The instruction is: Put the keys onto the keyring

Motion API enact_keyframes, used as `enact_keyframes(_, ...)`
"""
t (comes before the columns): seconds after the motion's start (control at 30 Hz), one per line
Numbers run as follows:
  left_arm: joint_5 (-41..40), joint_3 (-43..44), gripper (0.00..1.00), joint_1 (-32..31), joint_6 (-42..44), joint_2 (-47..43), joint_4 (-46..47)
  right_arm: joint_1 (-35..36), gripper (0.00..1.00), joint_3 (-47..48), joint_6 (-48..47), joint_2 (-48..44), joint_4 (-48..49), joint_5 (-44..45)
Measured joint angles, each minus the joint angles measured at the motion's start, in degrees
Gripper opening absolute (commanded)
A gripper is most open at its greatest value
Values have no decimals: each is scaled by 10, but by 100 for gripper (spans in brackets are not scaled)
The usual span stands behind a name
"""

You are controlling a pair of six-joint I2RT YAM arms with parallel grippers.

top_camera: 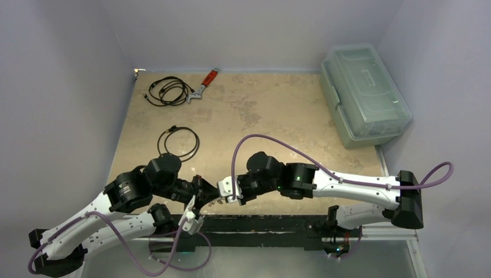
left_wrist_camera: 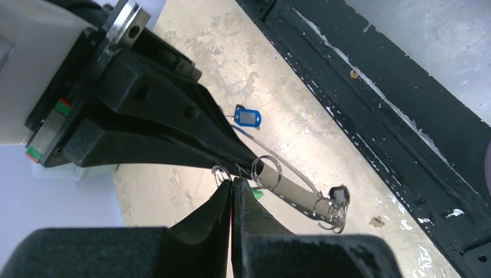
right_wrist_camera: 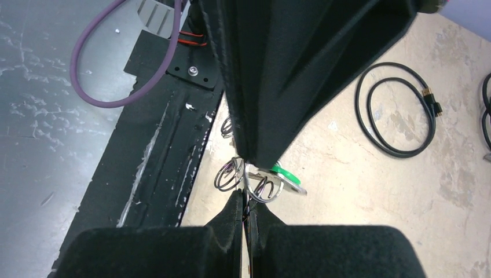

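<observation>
The left hand and the right hand are both pressing their fingers together, tips meeting at the keyring near the table's front edge. The blue-tagged key is lying on the table nearby.

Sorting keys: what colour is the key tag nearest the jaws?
Green tag; right wrist view shows it best.

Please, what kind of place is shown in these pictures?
Probably a robot test booth: plain walls enclose a worn table, left arm and right arm are bolted at its near edge, and a wrench and coiled cables lie loose.
</observation>
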Motion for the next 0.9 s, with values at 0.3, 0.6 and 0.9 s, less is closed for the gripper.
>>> enact_keyframes(0.3, -27, 4, 0, -6, -8, 9, -3, 24, 0, 0, 0, 1, -3, 21)
enact_keyframes(0.6, -19, 31, 0, -8, -8, 34, -33, 30, 0, 0, -1, 2, -7, 38)
enact_keyframes(0.9, -11, 41, 0, -16, -7, 49, -52, 30, 0, 0, -6, 5, -9, 45)
